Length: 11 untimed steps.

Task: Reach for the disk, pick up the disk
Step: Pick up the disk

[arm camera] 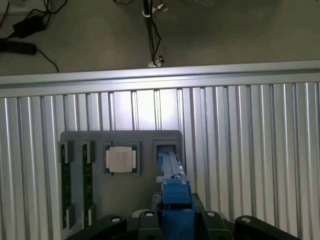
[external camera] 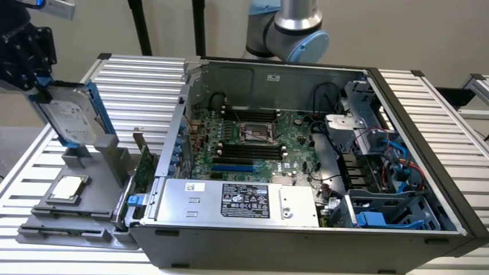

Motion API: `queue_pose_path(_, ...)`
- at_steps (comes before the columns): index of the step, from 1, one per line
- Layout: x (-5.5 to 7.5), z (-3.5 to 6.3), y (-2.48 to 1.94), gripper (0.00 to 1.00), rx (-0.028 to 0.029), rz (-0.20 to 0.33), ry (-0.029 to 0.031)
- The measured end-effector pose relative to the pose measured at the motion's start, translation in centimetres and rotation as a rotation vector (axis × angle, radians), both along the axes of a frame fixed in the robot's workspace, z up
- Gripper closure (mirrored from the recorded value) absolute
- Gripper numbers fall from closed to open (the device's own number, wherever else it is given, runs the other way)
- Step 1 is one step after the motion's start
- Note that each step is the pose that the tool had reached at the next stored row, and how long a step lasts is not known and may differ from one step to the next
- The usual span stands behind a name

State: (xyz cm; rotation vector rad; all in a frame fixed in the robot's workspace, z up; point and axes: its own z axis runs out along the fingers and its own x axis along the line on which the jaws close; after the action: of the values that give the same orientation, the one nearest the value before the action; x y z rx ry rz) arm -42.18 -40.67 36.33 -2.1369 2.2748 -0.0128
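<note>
Exterior view: gripper (external camera: 36, 86) clamped on disk (external camera: 73, 114), upright at grey tray (external camera: 46, 223) slot, 9 o'clock of open computer case (external camera: 306, 252); chip (external camera: 67, 188) at disk's 6 o'clock; green card (external camera: 143, 166) between tray and case.

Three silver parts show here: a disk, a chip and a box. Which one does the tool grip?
The disk, blue-framed, on edge in the tool. The chip lies flat in the tray; the box sits inside the case.

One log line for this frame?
stage: pick up | pincer: shut on disk | disk: upright, at grey holder slot | chip: seated in holder
</note>
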Motion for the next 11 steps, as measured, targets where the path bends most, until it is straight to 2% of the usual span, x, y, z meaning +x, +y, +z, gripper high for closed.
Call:
queue_pose_path(4, 0.5, 1.81, 0.0, 0.67, 0.0008, 0.007, -0.0001)
queue_pose_path(11, 1.7, 4.99, 0.01, 0.67, 0.0075, 0.022, -0.0001)
